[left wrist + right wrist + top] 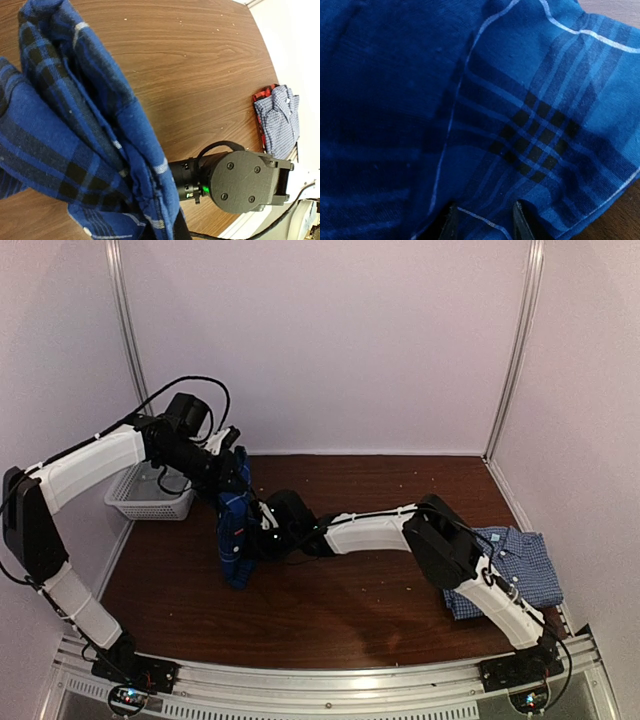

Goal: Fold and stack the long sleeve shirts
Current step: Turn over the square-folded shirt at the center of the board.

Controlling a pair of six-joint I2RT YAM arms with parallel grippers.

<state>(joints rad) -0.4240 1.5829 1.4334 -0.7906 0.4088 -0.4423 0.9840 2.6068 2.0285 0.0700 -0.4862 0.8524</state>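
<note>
The plaid shirt (235,550) hangs in the air over the left half of the table (350,605), bunched into long vertical folds, with its lower end down near the wood. Its top is pinched in the left gripper (235,468), whose jaws are closed tight on the cloth, so the shirt's weight hangs from that arm. From the left wrist the shirt shows as deep blue with black bands and thin white lines, a stitched hem running down one fold. The right arm stretches across the table from its base to the middle of the hanging shirt, where the right gripper (484,224) meets the cloth. In the right wrist view plaid fills nearly everything, and the two fingers (451,225) stand partly apart at the bottom edge with a hem of the shirt lying across the gap. They are not squeezing that cloth, only touching it. A small green light (204,189) glows on the right wrist housing. The check shirt (520,560) lies folded flat at the right edge of the table, partly under the right arm's forearm, well apart from the plaid one. A strip of red cloth (260,96) shows beneath one side of it. A white basket (145,508) sits at the far left of the table, behind the left arm.
</note>
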